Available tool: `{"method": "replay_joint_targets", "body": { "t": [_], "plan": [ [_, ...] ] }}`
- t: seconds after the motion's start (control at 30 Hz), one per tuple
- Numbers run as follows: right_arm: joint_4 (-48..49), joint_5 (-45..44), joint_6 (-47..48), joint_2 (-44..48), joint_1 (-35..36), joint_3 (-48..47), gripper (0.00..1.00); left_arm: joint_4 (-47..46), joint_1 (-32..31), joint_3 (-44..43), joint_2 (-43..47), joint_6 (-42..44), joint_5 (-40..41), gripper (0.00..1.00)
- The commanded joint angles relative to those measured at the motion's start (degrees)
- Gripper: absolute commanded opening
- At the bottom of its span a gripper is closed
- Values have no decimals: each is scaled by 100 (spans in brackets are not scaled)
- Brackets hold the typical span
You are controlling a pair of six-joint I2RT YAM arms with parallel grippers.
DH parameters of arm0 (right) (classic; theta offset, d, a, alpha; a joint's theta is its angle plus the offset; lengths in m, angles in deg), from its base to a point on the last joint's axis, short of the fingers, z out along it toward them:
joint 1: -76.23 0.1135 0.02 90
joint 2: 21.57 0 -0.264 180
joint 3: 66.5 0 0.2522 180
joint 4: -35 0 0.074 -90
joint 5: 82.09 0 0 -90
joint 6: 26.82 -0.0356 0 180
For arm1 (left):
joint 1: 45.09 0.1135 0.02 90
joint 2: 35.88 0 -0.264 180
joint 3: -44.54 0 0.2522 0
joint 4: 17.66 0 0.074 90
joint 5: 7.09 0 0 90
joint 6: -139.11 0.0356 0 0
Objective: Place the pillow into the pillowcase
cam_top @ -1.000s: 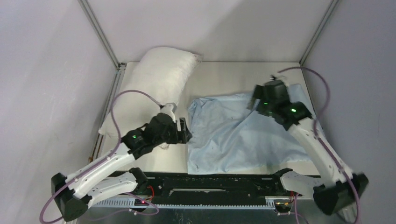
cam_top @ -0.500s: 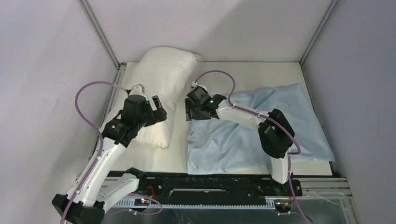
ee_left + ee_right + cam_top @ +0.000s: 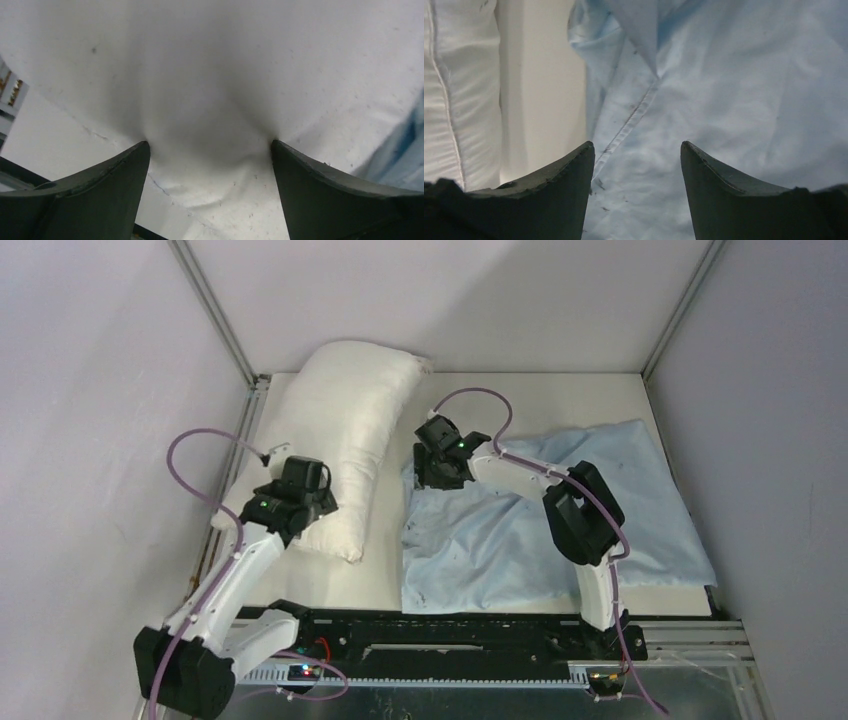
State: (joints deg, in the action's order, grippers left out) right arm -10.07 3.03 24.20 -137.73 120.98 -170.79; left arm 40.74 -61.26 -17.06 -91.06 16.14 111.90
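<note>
The white pillow (image 3: 350,410) lies along the table's left side, its far end near the back corner. The light blue pillowcase (image 3: 480,550) lies flat and wrinkled to its right. My left gripper (image 3: 310,508) is down on the pillow's near half. In the left wrist view it (image 3: 209,145) is open wide, both fingertips (image 3: 142,150) denting the pillow (image 3: 210,75). My right gripper (image 3: 440,475) hovers open over the pillowcase's far left corner. Its wrist view shows the gripper (image 3: 636,147) straddling the stitched hem of the pillowcase (image 3: 734,90), with the pillow (image 3: 454,100) at left.
A strip of bare table (image 3: 544,100) separates pillow and pillowcase. Grey walls and metal frame posts (image 3: 215,315) close in the left, back and right. The black base rail (image 3: 450,640) runs along the near edge. The right arm's links (image 3: 585,520) lie across the pillowcase.
My left arm swung from the pillowcase's left edge back onto the pillow, jaws widening. My right arm swept from the far right to the pillowcase's far left corner, jaws narrowing a little.
</note>
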Motion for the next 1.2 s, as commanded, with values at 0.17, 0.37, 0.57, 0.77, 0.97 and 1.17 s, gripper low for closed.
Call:
{"method": "replay_joint_targets", "body": {
  "t": [0.17,0.37,0.57,0.77,0.97,1.17],
  "plan": [
    [525,427,229,329,-234,389,60,-1514,-350,839,-729,-1234,-1494,16],
    [468,559,433,618,-332,648,54,-1712,-994,-607,-1734,-1423,-1736,0],
    [565,708,399,649,-197,738,54,-1210,-920,-1191,-1926,-1238,-1281,0],
    [774,724,93,485,-80,478,55,-1145,-845,-693,-1225,-1047,-1389,0],
    [477,314,-82,129,-94,-486,58,-918,-904,492,246,-1367,-1617,0],
    [-100,111,-22,-761,-211,-2136,70,-492,-1065,921,1388,-1664,-1742,0]
  ]
}}
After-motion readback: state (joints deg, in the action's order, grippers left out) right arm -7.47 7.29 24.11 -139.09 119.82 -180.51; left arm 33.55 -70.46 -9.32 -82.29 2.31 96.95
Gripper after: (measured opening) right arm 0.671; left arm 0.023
